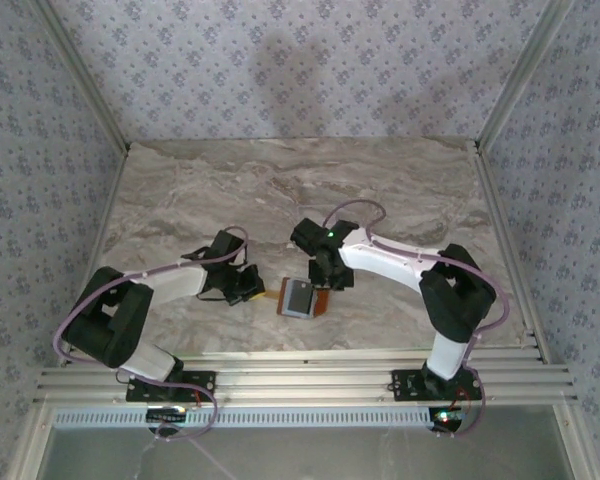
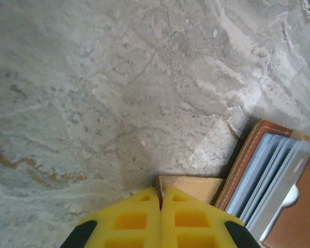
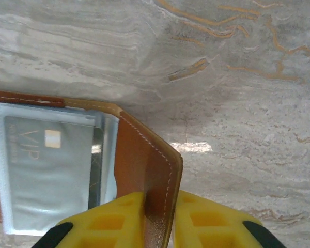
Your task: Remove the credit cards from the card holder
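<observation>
We find the card holder [image 1: 302, 298] on the table [image 1: 280, 190] between left gripper [image 1: 251, 288] and right gripper [image 1: 331, 281], a card [image 3: 46, 165] inside it.

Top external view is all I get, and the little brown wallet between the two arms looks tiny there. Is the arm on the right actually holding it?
Observer: Not yet. On its wrist camera the right gripper is still closing on a flap of the tan-brown leather card holder.
Operator: Any cards inside?
Observer: One pale grey card lettered VIP lies behind a clear sleeve.
Operator: And the other arm?
Observer: The left gripper is shut, its tips right at a tan edge of the holder. I cannot tell whether it pinches that edge.
</observation>
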Controlling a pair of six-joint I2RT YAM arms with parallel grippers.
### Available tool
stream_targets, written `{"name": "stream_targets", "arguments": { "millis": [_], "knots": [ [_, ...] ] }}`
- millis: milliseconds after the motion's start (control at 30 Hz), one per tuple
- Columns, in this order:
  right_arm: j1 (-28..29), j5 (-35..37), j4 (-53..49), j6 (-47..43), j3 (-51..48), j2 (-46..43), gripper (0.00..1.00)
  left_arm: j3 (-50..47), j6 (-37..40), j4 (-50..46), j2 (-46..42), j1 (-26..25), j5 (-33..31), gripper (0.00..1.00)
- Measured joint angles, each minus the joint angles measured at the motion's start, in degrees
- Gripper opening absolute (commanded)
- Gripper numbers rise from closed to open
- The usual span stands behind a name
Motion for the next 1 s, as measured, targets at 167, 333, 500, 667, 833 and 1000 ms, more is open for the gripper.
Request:
{"name": "stream_targets", "arguments": {
  "millis": [167,333,500,667,833,1000],
  "knots": [
    [-2.69,-3.43,6.32,-1.66,-4.92,-2.56,0.04,0.26,0.48,-2.05,-0.17,0.00,-0.63,0.20],
    [-5.92,-7.30,11.76,-4.31,-8.94,-4.55,0.04,3.26,2.16,-8.20,-1.86,0.00,-4.09,0.30],
    [-7.91,-11.08,18.36,-5.79,-12.70,-7.04,0.04,8.57,3.50,-14.03,-5.90,-0.48,-8.35,0.35],
    [-9.75,-14.80,24.46,-5.88,-16.20,-8.81,0.04,13.77,4.26,-18.80,-6.91,-3.30,-11.87,0.42],
    [-10.88,-17.94,29.42,-5.81,-18.80,-9.57,0.04,17.66,4.92,-21.66,-4.79,-7.26,-13.90,0.50],
    [-11.63,-21.16,34.14,-6.05,-20.96,-9.75,0.04,20.15,5.79,-21.64,2.56,-10.32,-13.86,0.51]
  ]
}}
